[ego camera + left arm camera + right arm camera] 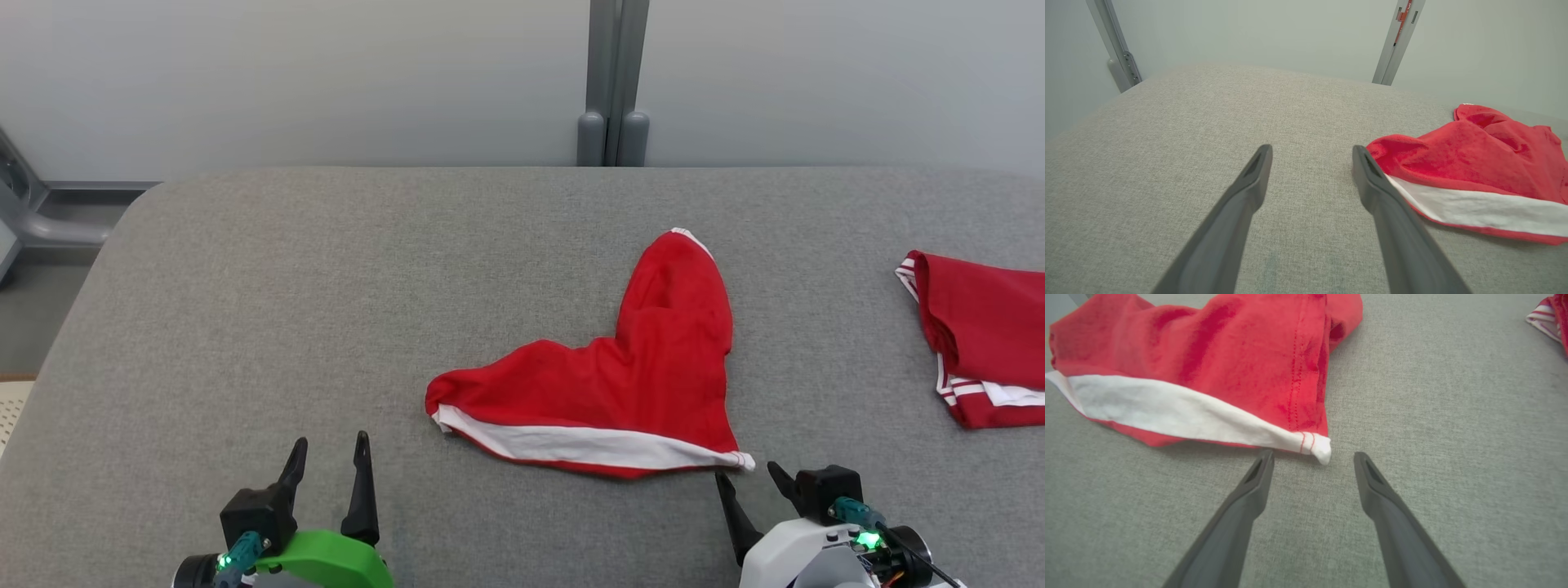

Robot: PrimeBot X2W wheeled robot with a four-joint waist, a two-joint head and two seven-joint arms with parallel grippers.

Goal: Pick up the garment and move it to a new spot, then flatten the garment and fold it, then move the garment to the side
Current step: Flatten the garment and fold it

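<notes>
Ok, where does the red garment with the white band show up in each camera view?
Head view: garment lies right of centre, towards the bottom.
Left wrist view: garment at the right, mid-height, running off the edge.
Right wrist view: garment across the upper left.
Shared landmark: its white band, along the garment's lower edge in all three.
</notes>
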